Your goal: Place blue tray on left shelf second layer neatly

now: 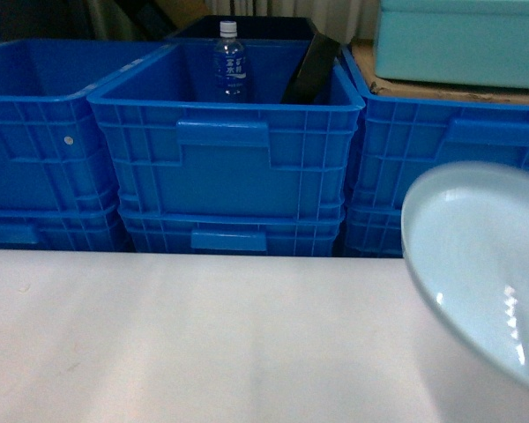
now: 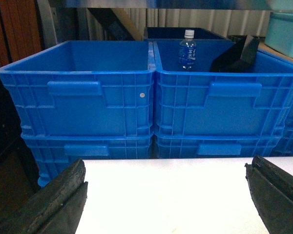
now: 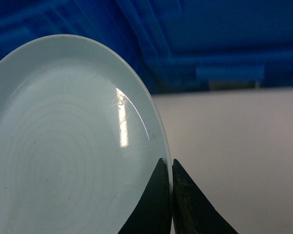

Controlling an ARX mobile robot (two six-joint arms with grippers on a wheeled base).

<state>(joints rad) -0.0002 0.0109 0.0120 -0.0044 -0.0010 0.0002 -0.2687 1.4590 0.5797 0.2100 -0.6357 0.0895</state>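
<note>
My right end effector [image 3: 171, 195] is clenched on the rim of the blue tray [image 3: 63, 146], both fingers pinching its edge at the lower right. The tray is held aloft and tilted, clear of the white desk [image 1: 203, 335], at the right of the head view. My left end effector [image 2: 166, 195] stands released, jaws wide apart over the desk, holding nothing.

Recommendation for the carry: the grip is on the rim alone, so I judge the tray liable to swing or slip. Move slowly, keep the wrist steady, and level the tray before it goes onto the shelf.

The left shelf is not evident in any view, and I cannot confirm its position. Stacked blue crates [image 1: 225, 167] stand behind the desk, one holding a water bottle [image 1: 230, 62].
</note>
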